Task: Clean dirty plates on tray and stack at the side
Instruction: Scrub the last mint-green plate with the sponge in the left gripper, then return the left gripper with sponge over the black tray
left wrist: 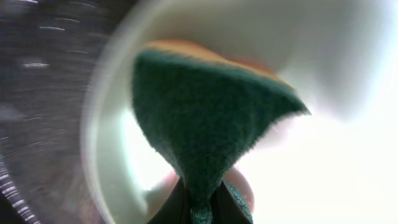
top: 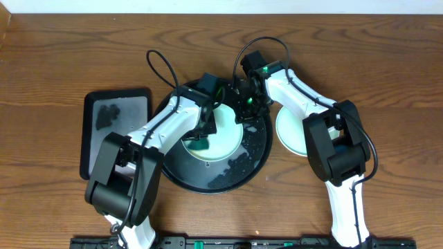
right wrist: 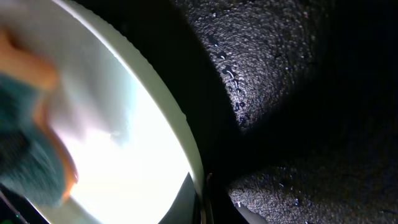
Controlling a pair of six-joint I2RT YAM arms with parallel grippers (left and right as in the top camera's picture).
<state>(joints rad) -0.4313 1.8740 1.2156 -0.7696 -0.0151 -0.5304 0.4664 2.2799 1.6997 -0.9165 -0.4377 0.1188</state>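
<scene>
A pale mint plate lies on the round black tray. My left gripper is shut on a teal sponge that presses on the plate's left part. In the left wrist view the sponge fans out from the pinching gripper onto the plate. My right gripper is shut on the plate's right rim. The right wrist view shows that rim running into the closed gripper, over the wet tray. Another pale plate rests on the table to the right of the tray, partly under the right arm.
A smaller black rectangular tray with wet smears lies left of the round tray. Both arms cross over the round tray from the front. Bare wooden table surrounds everything.
</scene>
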